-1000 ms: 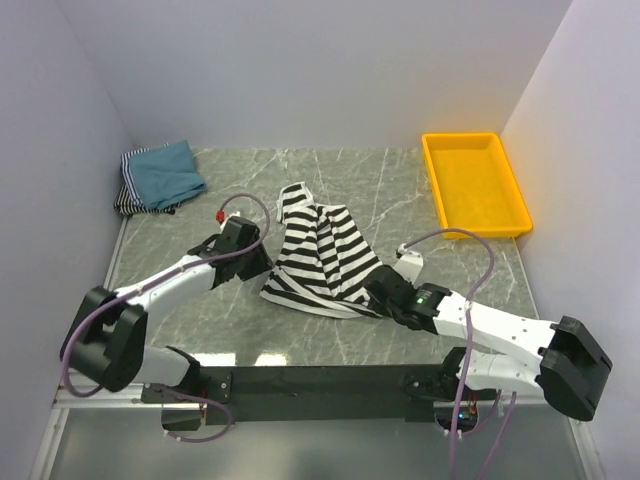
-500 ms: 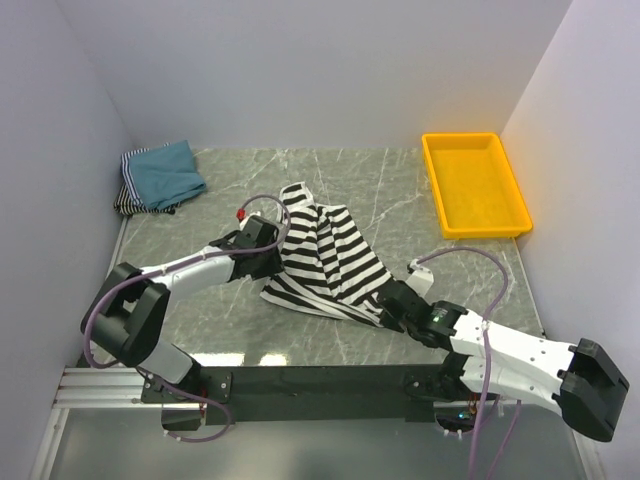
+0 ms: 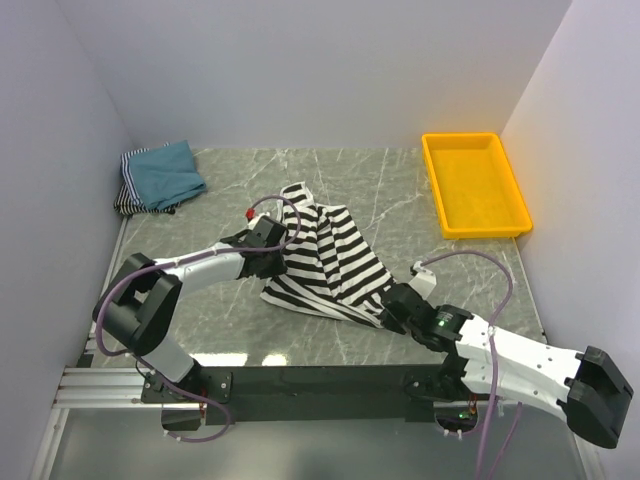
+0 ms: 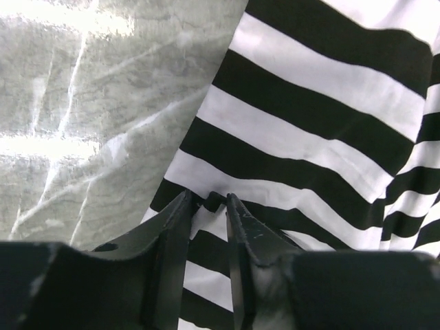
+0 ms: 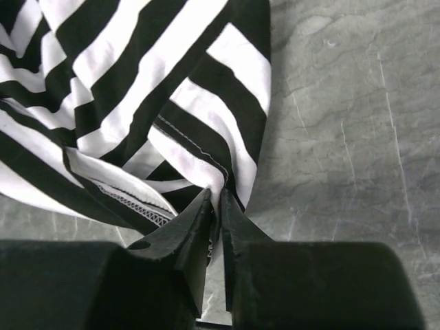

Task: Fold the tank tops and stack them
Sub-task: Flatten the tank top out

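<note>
The fold is only starting: the right hand [image 5: 215, 199] pinches shut on the near corner of the striped tank top [image 3: 325, 260], and the left hand [image 4: 208, 199] nips its side edge. Next, I reckon, they must draw it flat.

The loose tank top [image 3: 325, 262] lies mid-worktop [image 3: 400, 190], left claw [image 3: 277, 262] at its left edge, right claw [image 3: 386, 306] at its near right corner; folded tank tops [image 3: 160, 177] far left, tray [image 3: 473, 185] far right

I log grey marble table [image 3: 395, 190]: 1 black-and-white striped tank top [image 3: 325, 262] crumpled mid-table, 1 folded tank-top pile [image 3: 160, 178] far-left, 1 yellow tray [image 3: 475, 185] far-right.
</note>
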Controlling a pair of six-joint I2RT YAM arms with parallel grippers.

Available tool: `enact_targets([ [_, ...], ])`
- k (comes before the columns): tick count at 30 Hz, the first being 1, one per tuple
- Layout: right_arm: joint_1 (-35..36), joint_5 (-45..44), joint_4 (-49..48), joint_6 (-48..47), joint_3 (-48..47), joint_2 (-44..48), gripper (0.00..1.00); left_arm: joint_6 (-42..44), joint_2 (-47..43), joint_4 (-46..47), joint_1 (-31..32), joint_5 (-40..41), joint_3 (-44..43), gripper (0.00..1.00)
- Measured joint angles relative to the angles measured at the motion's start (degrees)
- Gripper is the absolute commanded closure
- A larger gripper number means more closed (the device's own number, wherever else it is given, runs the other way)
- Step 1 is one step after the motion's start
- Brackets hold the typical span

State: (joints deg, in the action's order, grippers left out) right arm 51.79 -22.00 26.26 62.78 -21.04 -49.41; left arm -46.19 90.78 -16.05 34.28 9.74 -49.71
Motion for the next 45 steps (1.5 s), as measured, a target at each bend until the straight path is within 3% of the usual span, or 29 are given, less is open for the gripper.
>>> enact_targets([
  [6,0.0,-0.5,0.7,0.0,0.0,2.0,0.67,-0.1,0.0,-0.9,0.4,0.9,0.0,0.76],
  [11,0.1,-1.2,1.5,-0.6,-0.2,2.1,0.54,-0.1,-1.0,-1.9,0.4,1.4,0.0,0.91],
  [15,-0.2,-2.4,2.3,-1.6,-2.1,0.4,0.51,-0.1,-3.3,-2.4,0.4,1.6,0.0,0.99],
  [27,-6.2,-0.8,-2.4,-11.8,-12.6,-13.9,0.52,-0.5,-14.6,-1.6,1.4,-0.8,7.5,0.99],
  [45,0.0,-1.3,-1.2,-13.0,-17.5,-26.6,0.5,-4.4,-21.3,0.7,4.8,-5.6,20.1,0.99],
])
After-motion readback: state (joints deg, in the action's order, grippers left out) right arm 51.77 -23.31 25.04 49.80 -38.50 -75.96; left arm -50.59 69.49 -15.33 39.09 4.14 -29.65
